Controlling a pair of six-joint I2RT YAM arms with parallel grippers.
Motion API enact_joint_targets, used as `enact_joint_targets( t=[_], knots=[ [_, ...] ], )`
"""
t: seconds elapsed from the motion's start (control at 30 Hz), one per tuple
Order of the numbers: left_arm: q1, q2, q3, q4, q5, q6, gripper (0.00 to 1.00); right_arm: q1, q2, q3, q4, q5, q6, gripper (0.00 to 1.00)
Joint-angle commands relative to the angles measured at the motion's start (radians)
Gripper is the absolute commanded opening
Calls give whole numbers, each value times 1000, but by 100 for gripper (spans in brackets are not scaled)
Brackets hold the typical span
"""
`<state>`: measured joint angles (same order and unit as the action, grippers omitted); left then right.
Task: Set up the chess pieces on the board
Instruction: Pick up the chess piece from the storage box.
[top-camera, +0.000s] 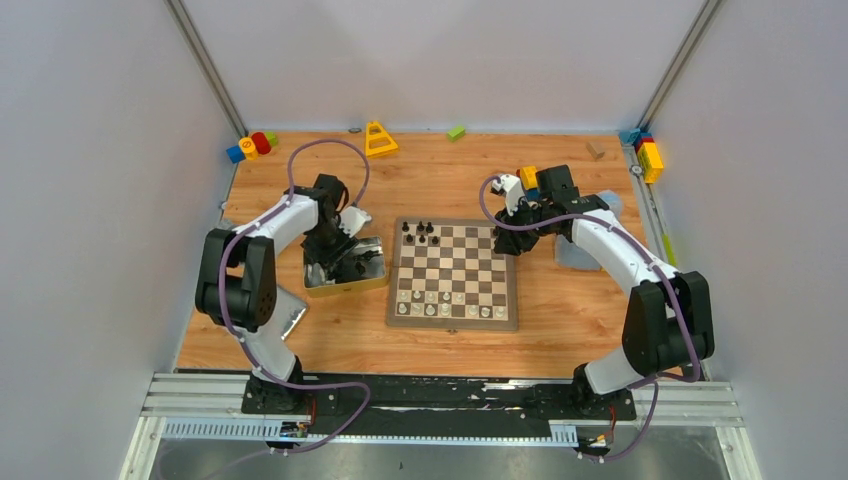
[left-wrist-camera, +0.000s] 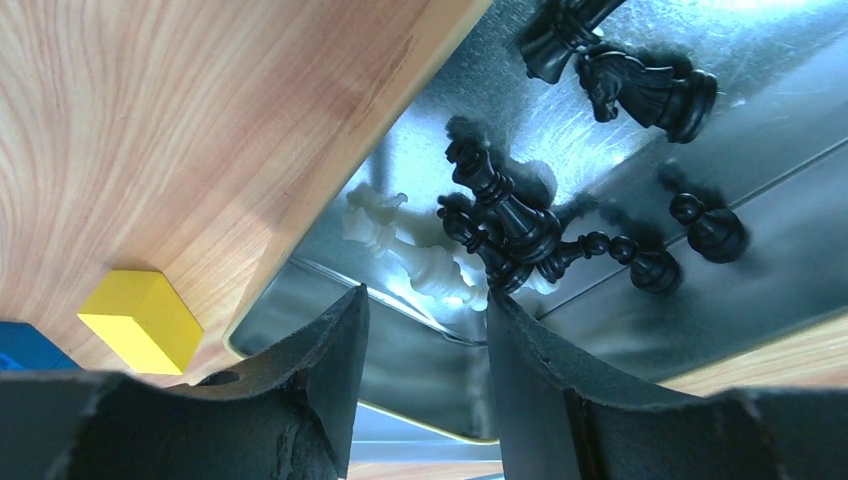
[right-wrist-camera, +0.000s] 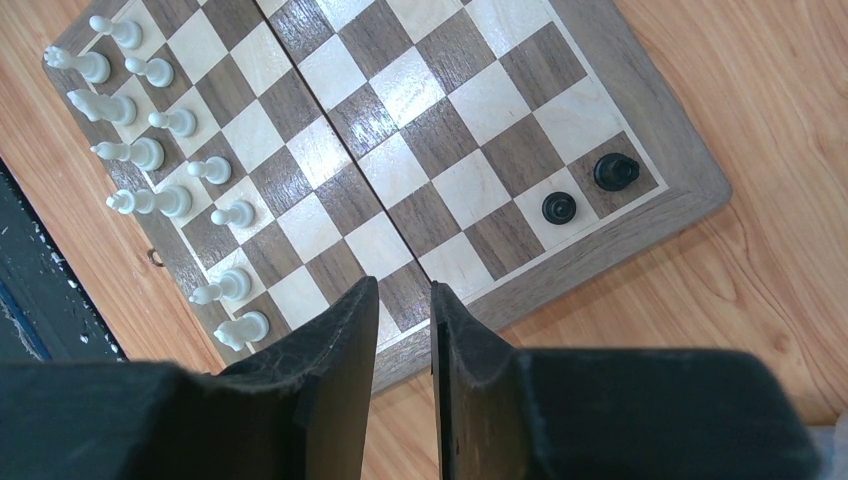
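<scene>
Left gripper (left-wrist-camera: 425, 295): jaws apart, empty, over tin (left-wrist-camera: 770, 110) at board's (top-camera: 455, 265) 9 o'clock. Black chess pieces (left-wrist-camera: 505, 220) lie tangled at fingertips' 1 o'clock, a white piece (left-wrist-camera: 420, 260) touching them. Risk: double pickup or slip. Right gripper (right-wrist-camera: 403, 285): narrowly parted, empty, above board.

Brown-cream checked board (top-camera: 460, 266), black pieces (left-wrist-camera: 512, 215)

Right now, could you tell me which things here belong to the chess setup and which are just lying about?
Job: chessboard; white pieces; black pieces; loose pieces in the metal tin.
Lying about: yellow triangular block; green block; far-left coloured blocks; far-right coloured blocks.
</scene>
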<state>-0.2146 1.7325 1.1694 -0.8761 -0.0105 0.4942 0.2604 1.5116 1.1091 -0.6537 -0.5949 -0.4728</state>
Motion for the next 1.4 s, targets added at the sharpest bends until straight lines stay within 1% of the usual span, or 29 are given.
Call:
enact_joint_targets(
  t=[0.0,0.13,0.47,0.57,0.77,1.0,1.17,1.37],
  knots=[
    [1,32,-8,15,-32,-22,54,-3,0,0,9,-26,-16,27],
    [1,59,-11,11,-38,-23,52,-4,1,0,8,-28,-17,27],
    [1,89,-13,8,-32,-28,37,-4,3,1,3,-32,-16,27],
    [4,78,-11,18,-37,-27,31,-3,2,5,1,-40,-14,27],
    [13,24,16,26,-27,-19,25,-3,2,37,-9,-66,6,27],
    [15,-53,32,8,24,9,23,-3,4,125,-80,-115,0,27],
    [16,-102,34,7,94,27,22,-1,26,199,-117,-211,-3,27],
    [15,-173,25,14,183,44,21,13,76,285,-123,-342,42,27]
  ],
)
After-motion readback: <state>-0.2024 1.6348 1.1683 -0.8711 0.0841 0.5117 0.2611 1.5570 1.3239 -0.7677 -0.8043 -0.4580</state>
